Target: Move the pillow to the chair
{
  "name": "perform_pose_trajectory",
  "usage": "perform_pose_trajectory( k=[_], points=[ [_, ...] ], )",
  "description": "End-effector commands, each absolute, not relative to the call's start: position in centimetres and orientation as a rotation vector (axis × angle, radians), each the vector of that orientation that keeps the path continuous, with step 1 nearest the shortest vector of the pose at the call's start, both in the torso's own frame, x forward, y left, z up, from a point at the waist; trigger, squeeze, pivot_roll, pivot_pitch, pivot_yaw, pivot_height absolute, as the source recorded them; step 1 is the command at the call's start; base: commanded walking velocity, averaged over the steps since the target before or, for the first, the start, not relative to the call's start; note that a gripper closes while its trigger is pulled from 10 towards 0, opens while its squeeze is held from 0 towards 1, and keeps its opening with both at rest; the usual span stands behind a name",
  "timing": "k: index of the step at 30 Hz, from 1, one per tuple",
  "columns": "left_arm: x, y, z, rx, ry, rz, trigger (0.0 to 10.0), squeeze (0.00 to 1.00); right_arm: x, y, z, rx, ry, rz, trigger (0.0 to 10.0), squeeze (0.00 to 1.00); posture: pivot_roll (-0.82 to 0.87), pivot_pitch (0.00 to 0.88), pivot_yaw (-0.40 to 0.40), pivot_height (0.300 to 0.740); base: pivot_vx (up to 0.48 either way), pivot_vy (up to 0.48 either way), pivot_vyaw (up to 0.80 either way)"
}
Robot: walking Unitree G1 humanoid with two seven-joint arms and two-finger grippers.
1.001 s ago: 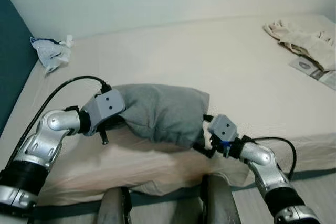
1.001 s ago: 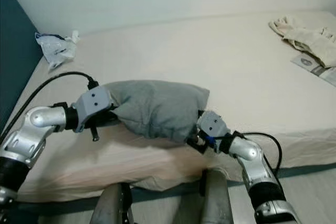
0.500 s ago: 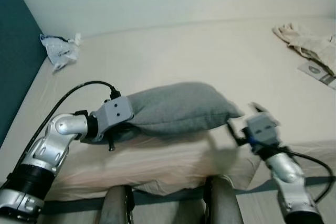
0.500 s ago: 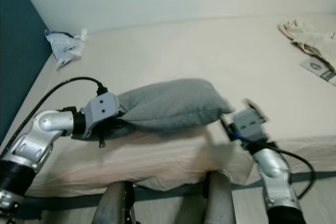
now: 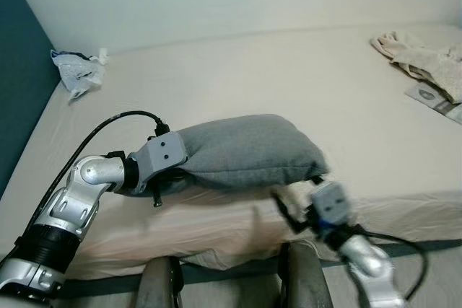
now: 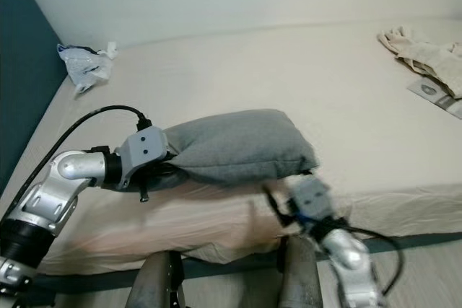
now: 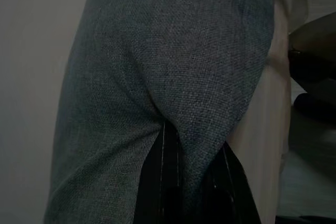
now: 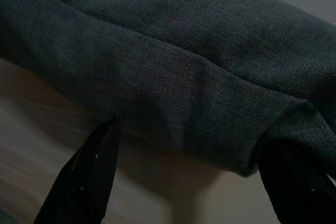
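The pillow (image 5: 249, 151) is pinched by the left claw (image 7: 191, 174) alone; the right claw (image 8: 197, 174), spread, has been released beneath it.

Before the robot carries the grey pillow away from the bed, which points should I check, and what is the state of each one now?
1. Left gripper pinches the grey pillow: ok, fabric is bunched between its fingers.
2. Right gripper holds the pillow: not ok, its fingers are open, with the pillow's edge between them but not clamped.
3. Pillow off the bed: cannot tell, its underside is hidden.
4. Pillow away from the cream cloth and the plastic bag: ok, both lie far from it.
5. Chair located: cannot tell.
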State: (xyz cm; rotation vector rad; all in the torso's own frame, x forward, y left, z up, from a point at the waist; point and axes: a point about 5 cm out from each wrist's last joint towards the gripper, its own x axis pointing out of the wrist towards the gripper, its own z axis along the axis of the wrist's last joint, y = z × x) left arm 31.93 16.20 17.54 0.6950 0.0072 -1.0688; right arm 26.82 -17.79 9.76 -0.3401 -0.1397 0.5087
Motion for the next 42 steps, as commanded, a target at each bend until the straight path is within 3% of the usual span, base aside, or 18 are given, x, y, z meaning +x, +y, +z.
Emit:
perform_pose_trajectory(
  k=[1,3,11,15,19,22,32,34,36,42],
  points=[
    [31.9,15.5,18.0,0.704,-0.027,-1.103,0.0,0.00,26.7,-16.6,9.6,-0.302,-0.112,0.605,10.0,1.00,0.07,0.145,0.038,0.575,0.000,0.000,0.00],
    [31.8,15.6,18.0,0.705,-0.024,-1.102,0.0,0.00,26.4,-15.7,9.7,-0.253,-0.097,0.706,10.0,1.00,0.07,0.144,0.038,0.575,0.000,0.000,0.00],
    [31.6,15.7,17.9,0.703,-0.020,-1.102,0.0,0.00,27.3,-16.3,11.3,-0.360,-0.221,0.619,10.0,1.00,0.07,0.145,0.029,0.575,0.000,0.000,0.00],
    [31.4,15.8,17.7,0.699,-0.014,-1.102,0.0,0.00,28.0,-18.6,12.5,-0.544,-0.287,0.399,10.0,1.00,0.07,0.145,0.030,0.575,0.000,0.000,0.00],
    [31.4,15.7,17.6,0.696,-0.013,-1.104,0.0,0.00,29.2,-20.8,13.1,-0.517,-0.260,0.203,10.0,1.00,0.06,0.145,0.037,0.575,0.000,0.000,0.00],
    [31.5,15.6,17.6,0.695,-0.013,-1.107,0.0,0.00,29.8,-20.9,13.0,-0.504,-0.236,0.199,10.0,1.00,0.06,0.142,0.043,0.575,0.000,0.000,0.00],
    [31.7,15.1,17.6,0.702,-0.018,-1.123,0.0,0.00,33.6,-19.6,13.4,-0.425,-0.211,0.274,10.0,1.00,0.07,0.128,0.054,0.575,0.000,0.000,0.00],
    [31.7,15.1,17.6,0.705,-0.017,-1.124,0.0,0.00,34.1,-18.9,13.3,-0.367,-0.188,0.325,10.0,1.00,0.07,0.125,0.053,0.575,0.000,0.000,0.00],
    [31.8,15.2,17.7,0.714,-0.016,-1.123,0.0,0.00,34.6,-17.0,13.1,-0.256,-0.131,0.507,10.0,1.00,0.07,0.123,0.049,0.575,0.000,0.000,0.00],
    [31.8,15.2,17.8,0.715,-0.018,-1.119,0.0,0.00,34.4,-15.6,13.0,-0.230,-0.103,0.634,10.0,1.00,0.07,0.123,0.047,0.575,0.000,0.000,0.00]
  ],
)
